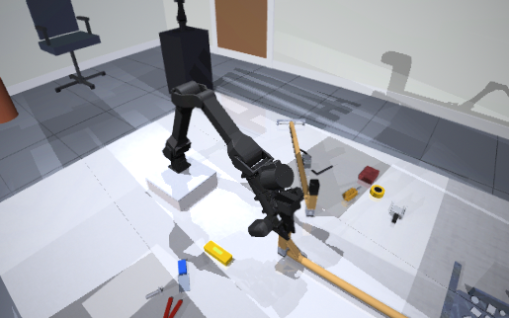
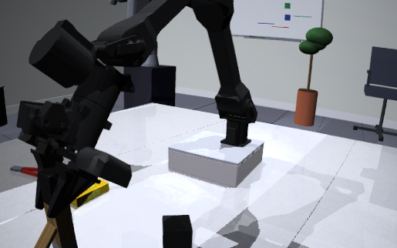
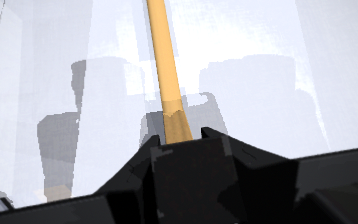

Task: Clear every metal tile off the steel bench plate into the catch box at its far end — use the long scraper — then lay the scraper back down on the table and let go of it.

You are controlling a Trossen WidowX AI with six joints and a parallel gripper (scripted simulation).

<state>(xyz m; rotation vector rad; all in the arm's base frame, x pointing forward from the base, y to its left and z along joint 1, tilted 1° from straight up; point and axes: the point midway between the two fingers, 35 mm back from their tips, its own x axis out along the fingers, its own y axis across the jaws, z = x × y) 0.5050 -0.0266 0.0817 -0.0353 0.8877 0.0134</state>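
The pincer [image 1: 288,234] [image 2: 44,209] [image 3: 180,137] grips the scraper [image 1: 347,282] [image 2: 65,227] [image 3: 164,55], its shaft running near-right toward the plate [image 1: 455,281], where tiles [image 1: 475,299] seem still uncleared; sweeping, laying down and release probably remain.

No text, label, brand, number or sign can be read in any view
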